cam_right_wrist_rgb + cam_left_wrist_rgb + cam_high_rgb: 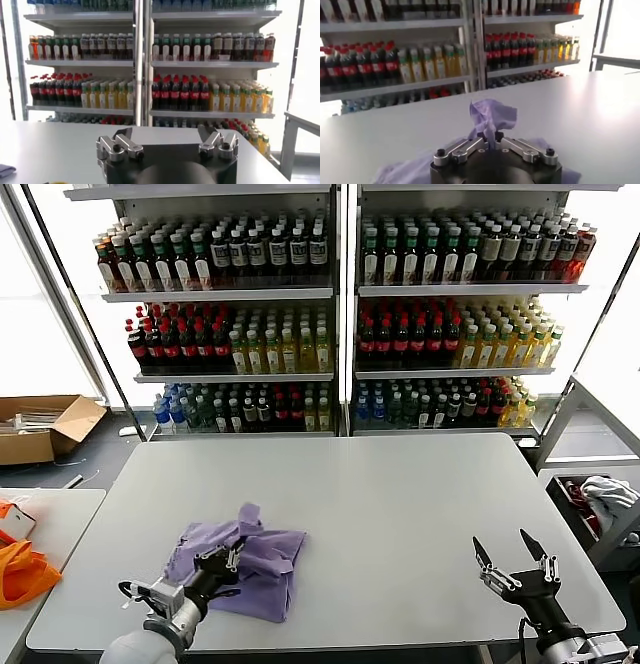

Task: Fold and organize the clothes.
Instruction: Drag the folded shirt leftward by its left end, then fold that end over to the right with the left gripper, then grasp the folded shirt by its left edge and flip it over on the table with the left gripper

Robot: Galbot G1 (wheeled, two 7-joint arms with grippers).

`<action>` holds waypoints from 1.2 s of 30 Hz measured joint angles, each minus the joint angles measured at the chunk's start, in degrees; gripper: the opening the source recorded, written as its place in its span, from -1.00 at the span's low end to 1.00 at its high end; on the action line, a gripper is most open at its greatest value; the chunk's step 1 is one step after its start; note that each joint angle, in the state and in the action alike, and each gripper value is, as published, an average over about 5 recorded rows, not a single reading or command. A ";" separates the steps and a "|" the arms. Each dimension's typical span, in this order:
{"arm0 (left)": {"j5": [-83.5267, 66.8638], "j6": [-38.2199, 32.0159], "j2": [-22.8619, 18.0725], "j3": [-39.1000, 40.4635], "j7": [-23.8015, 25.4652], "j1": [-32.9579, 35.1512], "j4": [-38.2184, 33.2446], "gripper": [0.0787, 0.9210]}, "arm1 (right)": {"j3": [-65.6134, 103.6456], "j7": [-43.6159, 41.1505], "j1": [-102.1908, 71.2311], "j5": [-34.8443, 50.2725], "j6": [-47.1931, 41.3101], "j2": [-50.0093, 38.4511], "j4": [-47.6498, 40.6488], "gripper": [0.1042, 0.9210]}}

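Folding barely begun: T-shirt [250, 564] lies crumpled, left gripper [228, 560] pinching a fold, right gripper [512, 556] idle, wide apart.

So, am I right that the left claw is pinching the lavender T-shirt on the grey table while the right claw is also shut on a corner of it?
Not quite. The left claw does pinch the lavender T-shirt on the grey table, but the right claw is open and holds nothing, hovering over bare tabletop well away from the shirt. The head view shows this.
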 measured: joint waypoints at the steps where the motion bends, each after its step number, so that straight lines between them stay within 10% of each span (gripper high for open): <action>1: 0.36 0.05 -0.42 0.80 0.19 -0.20 0.41 -0.93 | -0.03 -0.02 0.05 -0.03 -0.07 0.01 0.14 0.76; 15: 3.95 0.27 -3.17 5.29 1.36 1.15 0.74 -0.88 | -0.04 -0.19 0.04 -0.01 -0.33 -0.13 0.55 0.76; 36: -8.90 6.68 1.34 -7.48 -1.65 6.48 -16.42 0.52 | -0.99 0.07 0.59 -0.06 -0.59 0.52 0.58 0.76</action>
